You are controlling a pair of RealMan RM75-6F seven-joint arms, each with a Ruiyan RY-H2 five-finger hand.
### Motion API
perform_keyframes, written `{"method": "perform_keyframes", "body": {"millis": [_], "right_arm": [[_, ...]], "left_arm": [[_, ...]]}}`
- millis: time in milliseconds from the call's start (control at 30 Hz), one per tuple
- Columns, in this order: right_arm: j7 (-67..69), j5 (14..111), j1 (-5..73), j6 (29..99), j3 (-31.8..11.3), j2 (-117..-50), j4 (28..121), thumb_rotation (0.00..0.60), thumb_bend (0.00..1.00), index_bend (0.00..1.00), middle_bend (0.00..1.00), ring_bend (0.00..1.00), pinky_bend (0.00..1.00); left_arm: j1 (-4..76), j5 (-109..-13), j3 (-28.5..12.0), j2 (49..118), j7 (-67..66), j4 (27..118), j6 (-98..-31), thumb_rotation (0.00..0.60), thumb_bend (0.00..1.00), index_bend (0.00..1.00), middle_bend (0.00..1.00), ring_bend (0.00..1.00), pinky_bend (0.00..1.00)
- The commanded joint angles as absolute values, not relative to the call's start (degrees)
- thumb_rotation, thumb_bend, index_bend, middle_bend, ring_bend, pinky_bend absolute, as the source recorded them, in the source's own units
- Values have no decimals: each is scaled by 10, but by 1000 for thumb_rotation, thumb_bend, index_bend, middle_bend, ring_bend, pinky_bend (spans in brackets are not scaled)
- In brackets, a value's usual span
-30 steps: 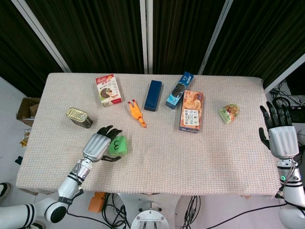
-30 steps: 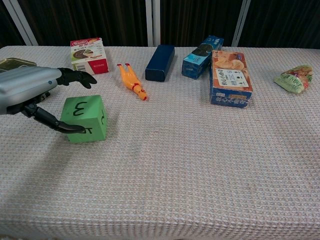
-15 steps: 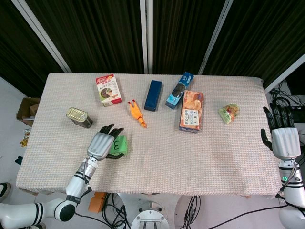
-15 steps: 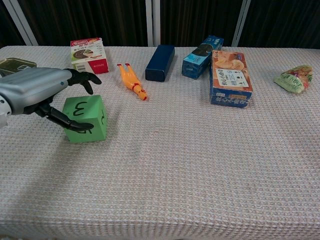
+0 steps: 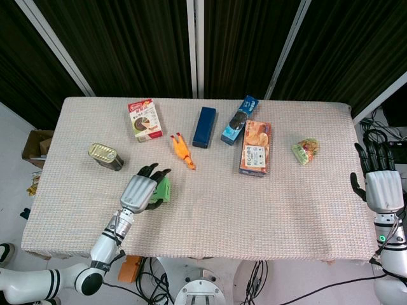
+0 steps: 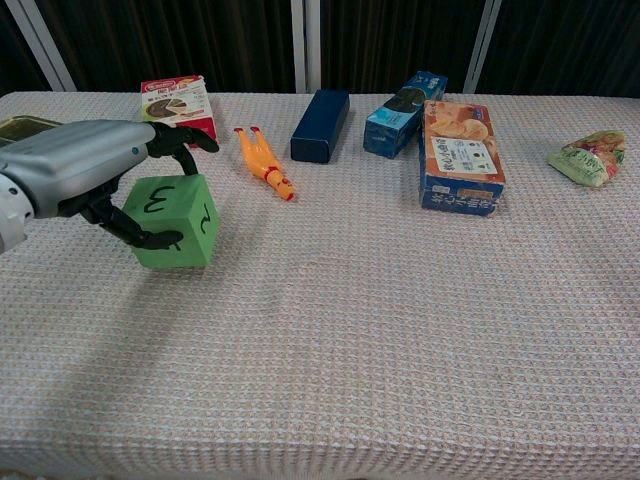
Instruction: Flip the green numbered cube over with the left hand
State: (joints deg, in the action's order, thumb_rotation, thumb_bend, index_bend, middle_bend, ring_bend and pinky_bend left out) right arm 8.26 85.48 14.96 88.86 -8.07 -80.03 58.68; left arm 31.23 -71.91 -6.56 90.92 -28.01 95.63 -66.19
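The green numbered cube (image 6: 183, 223) shows a 3 on top and a 2 on its right face, and sits tilted at the table's front left. My left hand (image 6: 88, 172) wraps it: thumb against the near face, fingers (image 6: 188, 137) arched over the far top edge. From the head view the left hand (image 5: 141, 190) covers most of the cube (image 5: 165, 190). Whether the cube's base still touches the cloth is unclear. My right hand (image 5: 383, 187) hangs off the table's right edge, fingers spread and holding nothing.
A tin can (image 5: 105, 156) lies left of the cube. Along the back are a red snack box (image 6: 176, 108), an orange rubber chicken (image 6: 264, 162), a dark blue box (image 6: 321, 125), a blue cookie pack (image 6: 405, 100), a biscuit box (image 6: 460, 155) and a green snack bag (image 6: 590, 157).
My left hand has moved forward over the cube and closed around it. The cube has shifted a little right and tipped. The right hand has sunk slightly lower.
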Motion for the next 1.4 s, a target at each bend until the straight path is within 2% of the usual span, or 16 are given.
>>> {"method": "perform_keyframes", "body": {"millis": [33, 167, 367, 467, 633, 867, 1400], "right_arm": [[85, 855, 150, 885, -80, -800, 591, 600, 388, 0, 0, 0, 0], [84, 855, 150, 877, -79, -799, 601, 600, 388, 0, 0, 0, 0], [77, 854, 149, 870, -78, -796, 616, 600, 388, 0, 0, 0, 0], [72, 853, 149, 869, -80, -793, 624, 600, 388, 0, 0, 0, 0], [69, 850, 150, 870, -87, -786, 636, 600, 388, 0, 0, 0, 0], [64, 851, 151, 863, -86, -783, 644, 600, 388, 0, 0, 0, 0], [48, 847, 152, 839, -81, -777, 659, 600, 395, 0, 0, 0, 0]], "left_arm": [[316, -791, -60, 899, -159, 952, -662, 600, 304, 169, 402, 88, 178], [317, -824, -58, 904, 12, 922, -653, 600, 305, 177, 418, 88, 178], [323, -810, -72, 922, 243, 871, -614, 600, 305, 184, 432, 89, 184], [324, -834, -69, 941, 309, 820, -624, 600, 305, 184, 453, 93, 185], [312, -859, -60, 988, 357, 738, -667, 600, 305, 184, 472, 97, 184], [307, -875, -43, 1017, 400, 676, -681, 600, 305, 175, 487, 97, 184], [283, -888, -14, 992, 438, 645, -704, 600, 305, 157, 424, 97, 184]]}}
